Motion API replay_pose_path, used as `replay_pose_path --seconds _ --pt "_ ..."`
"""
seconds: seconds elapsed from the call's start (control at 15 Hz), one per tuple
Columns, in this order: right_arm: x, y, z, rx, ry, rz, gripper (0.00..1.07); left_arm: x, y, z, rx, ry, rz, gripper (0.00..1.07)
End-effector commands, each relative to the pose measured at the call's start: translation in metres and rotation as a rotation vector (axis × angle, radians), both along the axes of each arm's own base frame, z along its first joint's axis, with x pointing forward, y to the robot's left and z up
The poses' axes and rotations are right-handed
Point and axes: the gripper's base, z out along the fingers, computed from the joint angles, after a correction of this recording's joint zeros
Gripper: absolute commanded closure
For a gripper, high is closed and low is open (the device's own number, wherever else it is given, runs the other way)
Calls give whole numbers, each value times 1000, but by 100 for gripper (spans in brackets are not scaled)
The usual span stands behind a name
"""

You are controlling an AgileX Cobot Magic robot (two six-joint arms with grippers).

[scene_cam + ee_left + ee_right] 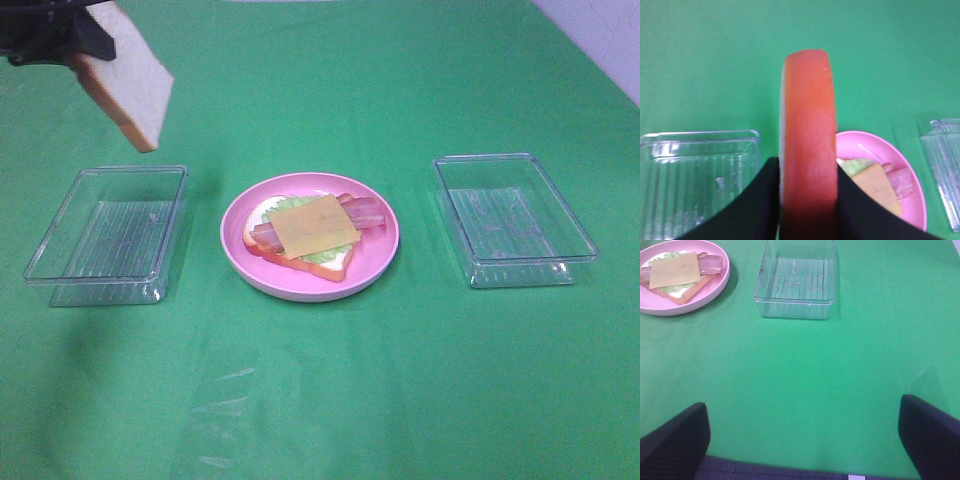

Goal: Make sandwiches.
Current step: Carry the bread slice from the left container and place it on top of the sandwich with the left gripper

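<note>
1. Black left end effector point(807, 200), jaws clamped on a top bread slice point(125, 87); held high in the air at about 10 o'clock of the exterior high view. Slice hangs tilted, white face toward the camera, orange-brown crust along its edge. The left wrist view sees the crust edge-on between the two fingers point(745, 210).
2. Below and just to the 5 o'clock side of the held slice: left clear tray point(108, 235), plastic, ribbed floor, sitting on the green bench point(320, 400). Nothing seen inside it.
3. Centre of the exterior view: pink plate point(375, 265), round. On it the open sandwich point(310, 232) – bottom bread slice, pale green lettuce showing at the edges, reddish-brown bacon strips crosswise, yellow-orange cheese square on top. No upper slice on it yet. The stack sits well apart from the held slice.
4. Right end effector point(802, 440), jaws wide apart, gripping nothing. Only the two dark fingertips point(677, 440) show in the right wrist view; bare green bench between them. It is outside the exterior view.
5. Right clear tray point(515, 220) at 3 o'clock of the plate, well apart from it, same ribbed plastic. In the right wrist view it lies beyond the open jaws, with the plate and sandwich off to one side of it.
</note>
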Motion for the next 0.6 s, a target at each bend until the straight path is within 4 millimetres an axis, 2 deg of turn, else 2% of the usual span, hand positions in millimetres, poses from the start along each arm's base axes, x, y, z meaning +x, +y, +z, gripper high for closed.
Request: replay_pose_path --seconds 0.07,0.2,0.33,0.4,0.47,0.6 --pt "-4 0 -1 -1 -34 -6 9 -4 -34 10 -62 -88 -34 85" --pt "-4 0 -1 -1 -34 -6 9 -5 -62 1 -121 -84 -51 85" --pt "-4 0 -1 -1 -34 -6 9 -6 -90 -18 -150 -48 -76 85" --pt "-4 0 -1 -1 -34 -6 9 -7 -99 -24 -154 -33 -88 85" --pt "-4 0 -1 -1 -34 -6 9 -10 -125 -45 -168 20 -118 85" --pt "-4 0 -1 -1 -34 -6 9 -9 -145 -63 -176 71 -142 85"
